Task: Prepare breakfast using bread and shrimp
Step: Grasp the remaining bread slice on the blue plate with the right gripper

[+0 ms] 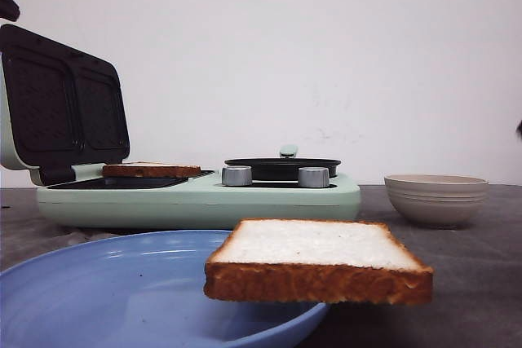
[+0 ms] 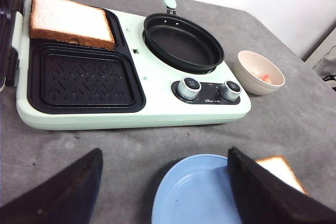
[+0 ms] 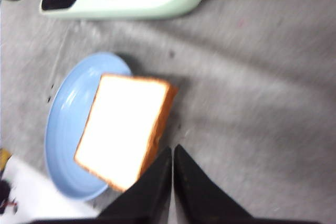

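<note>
- Two slices of bread on show: one lying flat in the far well of the mint-green breakfast maker, the other perched on the right rim of the blue plate, overhanging the counter.
- Thick, square, white-crumbed, golden-brown at the crust; second slice level in the front view, roughly half off the plate in the right wrist view.
- Near well of the grill plate bare and ribbed, lid raised at the left.
- Black pan empty on the right half of the appliance, two silver knobs in front.
- Shrimp: small pinkish-orange bits just visible inside the beige ribbed bowl, right of the appliance.
- Left hand spread wide, gripping nothing, poised above the counter between plate and appliance.
- Right hand pressed together and empty, tips just beside the near corner of the plated slice.
- Step judged in hand: loading the bread, one slice placed and one still to go.
- Next move likely calling for the right hand to part, straddle the overhanging crust edge, clamp gently, then carry the slice to the bare near well.
- Shrimp untouched in the bowl, pan awaiting them.
</note>
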Available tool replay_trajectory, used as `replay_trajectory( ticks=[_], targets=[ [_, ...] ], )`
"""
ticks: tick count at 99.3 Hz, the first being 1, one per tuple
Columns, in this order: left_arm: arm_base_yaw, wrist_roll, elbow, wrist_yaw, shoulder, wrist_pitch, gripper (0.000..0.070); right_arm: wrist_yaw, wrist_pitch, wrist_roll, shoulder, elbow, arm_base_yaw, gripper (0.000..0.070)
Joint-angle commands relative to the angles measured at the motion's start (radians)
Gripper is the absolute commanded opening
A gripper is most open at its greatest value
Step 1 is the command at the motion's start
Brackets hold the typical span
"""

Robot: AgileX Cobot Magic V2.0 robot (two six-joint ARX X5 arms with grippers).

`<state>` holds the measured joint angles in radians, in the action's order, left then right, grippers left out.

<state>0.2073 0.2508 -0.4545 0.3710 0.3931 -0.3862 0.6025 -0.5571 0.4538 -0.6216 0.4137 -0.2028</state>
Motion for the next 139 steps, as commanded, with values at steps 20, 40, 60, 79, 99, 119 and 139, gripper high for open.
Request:
replay_trajectory(
  ticks=[20, 40, 60, 79, 99, 119, 139],
  targets=[
    [0.002, -0.003, -0.006, 0.000, 0.002, -0.001, 0.0389, 0.027, 0.169, 0.192, -0.005, -0.117, -0.085, 0.0200],
    [0.002, -0.004, -0.006, 0.000, 0.002, -0.014, 0.0389, 0.025, 0.297, 0.293, -0.010, -0.196, -0.155, 0.0215],
    [0.002, -0.007, -0.006, 0.000, 0.002, -0.014, 0.0389, 0.026, 0.438, 0.369, -0.069, -0.262, -0.209, 0.0215],
    [0.002, -0.007, -0.006, 0.000, 0.002, -0.014, 0.0389, 0.026, 0.555, 0.388, -0.179, -0.268, -0.248, 0.0230],
    [0.002, -0.007, -0.006, 0.004, 0.002, -0.014, 0.0389, 0.034, 0.692, 0.404, -0.344, -0.268, -0.283, 0.0290],
    [0.002, -0.014, -0.006, 0.004, 0.002, -0.018, 0.0389, 0.055, 0.847, 0.427, -0.505, -0.268, -0.317, 0.0290],
    [0.002, -0.019, -0.006, 0.003, 0.002, -0.018, 0.0389, 0.063, 0.985, 0.473, -0.599, -0.268, -0.360, 0.0290]
  ],
)
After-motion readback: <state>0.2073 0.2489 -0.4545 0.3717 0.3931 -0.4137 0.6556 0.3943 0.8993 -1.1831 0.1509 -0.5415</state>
